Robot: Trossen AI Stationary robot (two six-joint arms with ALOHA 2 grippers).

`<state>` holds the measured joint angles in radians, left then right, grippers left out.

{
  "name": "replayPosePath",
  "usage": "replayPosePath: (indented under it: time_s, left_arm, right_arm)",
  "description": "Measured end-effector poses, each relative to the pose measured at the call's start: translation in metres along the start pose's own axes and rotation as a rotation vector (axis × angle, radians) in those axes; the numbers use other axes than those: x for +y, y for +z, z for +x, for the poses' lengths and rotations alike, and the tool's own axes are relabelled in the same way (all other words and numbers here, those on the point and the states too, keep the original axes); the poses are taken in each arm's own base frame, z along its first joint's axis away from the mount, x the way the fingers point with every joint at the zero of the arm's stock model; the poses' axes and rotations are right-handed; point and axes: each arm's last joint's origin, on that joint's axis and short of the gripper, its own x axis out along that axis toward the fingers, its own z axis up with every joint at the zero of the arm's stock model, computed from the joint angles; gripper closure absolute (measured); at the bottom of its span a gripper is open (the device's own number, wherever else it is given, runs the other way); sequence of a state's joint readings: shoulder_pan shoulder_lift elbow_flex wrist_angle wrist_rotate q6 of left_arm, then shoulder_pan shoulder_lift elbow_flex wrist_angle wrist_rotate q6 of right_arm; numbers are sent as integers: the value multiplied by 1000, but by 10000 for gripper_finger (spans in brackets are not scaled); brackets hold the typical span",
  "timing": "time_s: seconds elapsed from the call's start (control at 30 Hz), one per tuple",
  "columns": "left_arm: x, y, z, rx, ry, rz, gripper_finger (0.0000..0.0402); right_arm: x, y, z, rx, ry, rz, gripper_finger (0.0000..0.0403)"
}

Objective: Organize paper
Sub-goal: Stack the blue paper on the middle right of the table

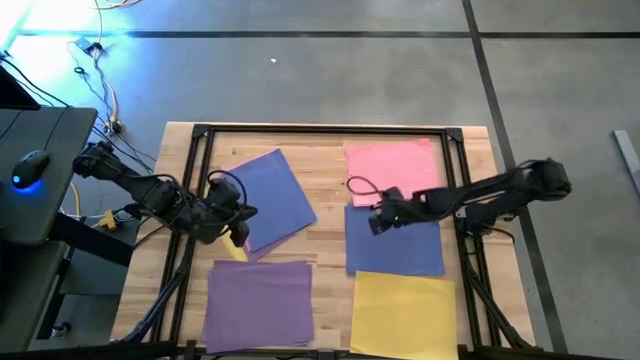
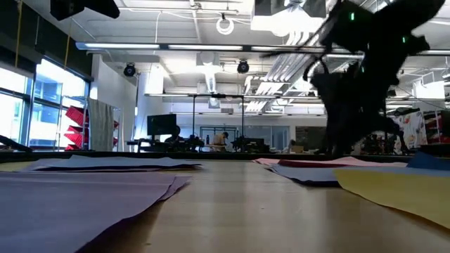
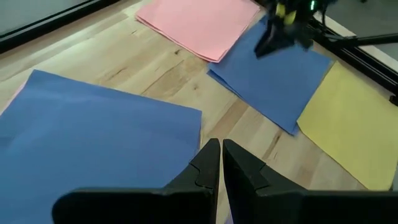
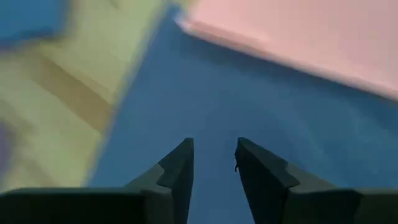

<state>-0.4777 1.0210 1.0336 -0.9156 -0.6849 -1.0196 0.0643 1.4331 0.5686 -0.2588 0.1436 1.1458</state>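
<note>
The right end effector, fingers slightly spread and holding nothing, hovers over the blue sheet at centre right, seemingly picking it next; it must descend onto an edge. The left end effector, pressed together, waits centre left.

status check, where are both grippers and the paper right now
Left gripper shut, empty, at the tilted blue sheet. Right gripper open over the right blue sheet, below the pink sheet. Nothing blocking.
</note>
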Motion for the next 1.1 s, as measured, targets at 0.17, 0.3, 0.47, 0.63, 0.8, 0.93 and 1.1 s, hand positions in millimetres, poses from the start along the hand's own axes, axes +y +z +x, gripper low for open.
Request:
replayPosePath:
  time_s: [0.17, 0.3, 0.47, 0.63, 0.8, 0.93, 1.1]
  left_arm:
    - [6, 7, 10, 61, 19, -58, 402]
    - [8, 9, 19, 108, 43, -65, 402]
    - [7, 8, 32, 124, 93, -51, 402]
    - [5, 5, 37, 137, 109, -21, 396]
    - [5, 5, 38, 138, 110, -21, 383]
    - [5, 5, 38, 147, 104, -21, 377]
    - [4, 4, 37, 171, 87, -6, 376]
  right_arm:
    - [1, -10, 17, 53, -34, -60, 359]
    - [0, -15, 14, 59, -53, -60, 387]
    - [-1, -14, 5, 54, -44, -5, 401]
    - [3, -10, -9, 30, -16, 1, 403]
    - [17, -1, -24, -9, 61, -14, 402]
    - [35, 8, -36, -43, 138, -90, 383]
    - [62, 21, -46, -185, 325, -353, 333]
